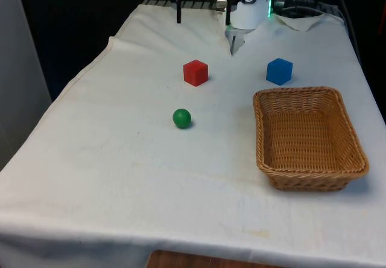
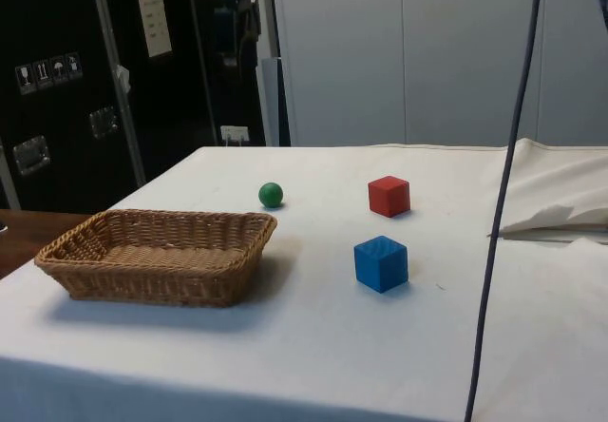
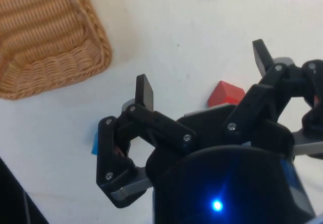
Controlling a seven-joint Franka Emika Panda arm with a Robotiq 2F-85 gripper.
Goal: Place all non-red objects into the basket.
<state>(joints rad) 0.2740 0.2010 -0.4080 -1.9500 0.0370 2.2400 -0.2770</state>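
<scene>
Gripper (image 3: pixel 202 77) agape — basket (image 1: pixel 310 136) bare

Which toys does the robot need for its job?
For the job:
- blue cube, goes into the basket
- green ball, goes in too
- wicker basket, nothing in it yet
- the robot's hand, open, holding nothing
- red cube, the one the hand goes for

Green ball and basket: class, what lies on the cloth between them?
Nothing: bare white cloth separates the green ball from the basket, as the front view shows.
</scene>
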